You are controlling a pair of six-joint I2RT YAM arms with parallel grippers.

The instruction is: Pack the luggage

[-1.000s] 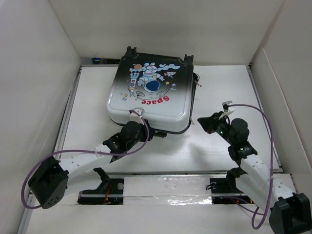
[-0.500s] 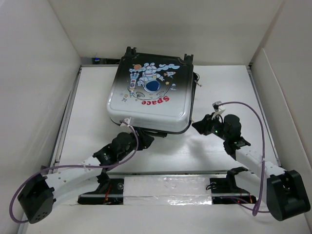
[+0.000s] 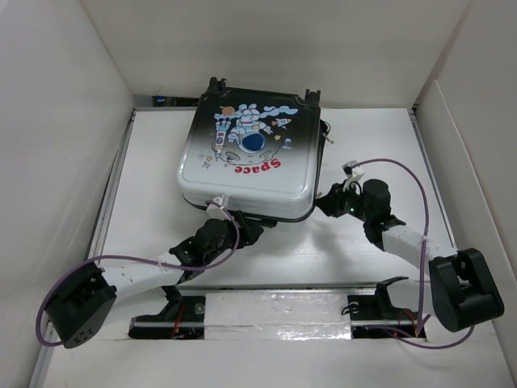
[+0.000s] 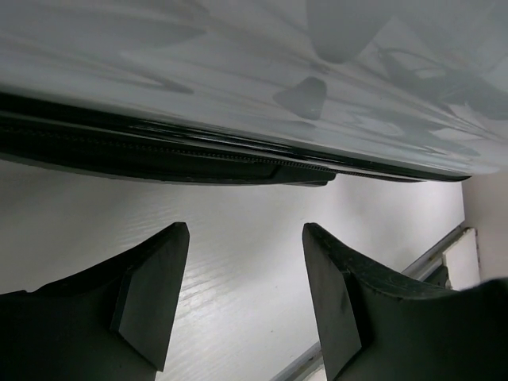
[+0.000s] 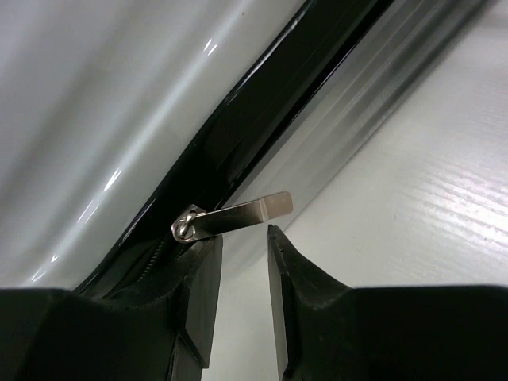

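Observation:
The luggage [image 3: 250, 153] lies flat and closed on the white table, astronaut print and red "Space" text facing up. My left gripper [image 3: 245, 230] sits low at its near edge, open, with only table between the fingers [image 4: 246, 234]; the pale shell [image 4: 238, 71] and its dark zipper band [image 4: 159, 151] run just above. My right gripper [image 3: 325, 202] is at the near right corner. Its jaws [image 5: 244, 236] stand a narrow gap apart, and the silver zipper pull [image 5: 238, 214] lies across just beyond the tips, not pinched.
White walls enclose the table on the left [image 3: 56, 162], back and right [image 3: 460, 137]. A metal rail [image 3: 109, 202] runs along the left edge. The arm bases and a taped bar [image 3: 275, 311] line the near edge. Purple cables [image 3: 404, 174] loop off both arms.
My left gripper has drawn back a little from the suitcase's near edge. My right gripper has moved left, up to the near right corner.

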